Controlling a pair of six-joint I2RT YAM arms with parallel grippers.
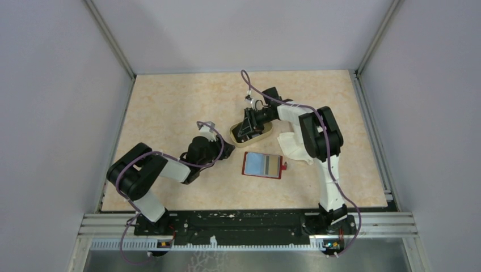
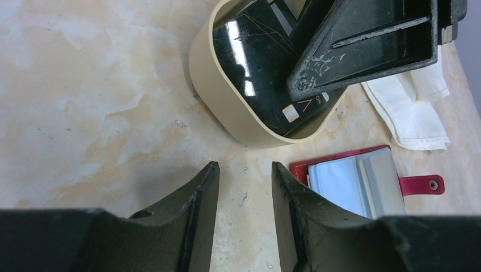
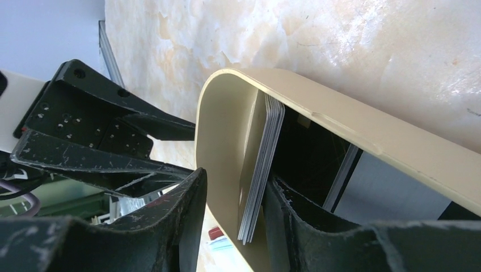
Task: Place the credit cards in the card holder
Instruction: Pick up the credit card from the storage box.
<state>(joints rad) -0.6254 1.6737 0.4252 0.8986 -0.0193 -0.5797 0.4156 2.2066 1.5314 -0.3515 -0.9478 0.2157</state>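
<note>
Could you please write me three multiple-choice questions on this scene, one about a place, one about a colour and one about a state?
1. Where does the card holder lie?
A. On the table, on the near side of the tray.
B. Inside the tray.
C. At the table's far edge.

2. What colour is the card holder's cover?
A. Blue.
B. Green.
C. Red.

3. How is the left claw?
A. Shut on a card.
B. Open and empty.
C. Shut on the card holder.

Answers: A, since the top view shows it flat on the table, nearer the arms than the tray. C, since its red border shows in the top and left wrist views. B, since its fingers stand apart with only table between them.
</note>
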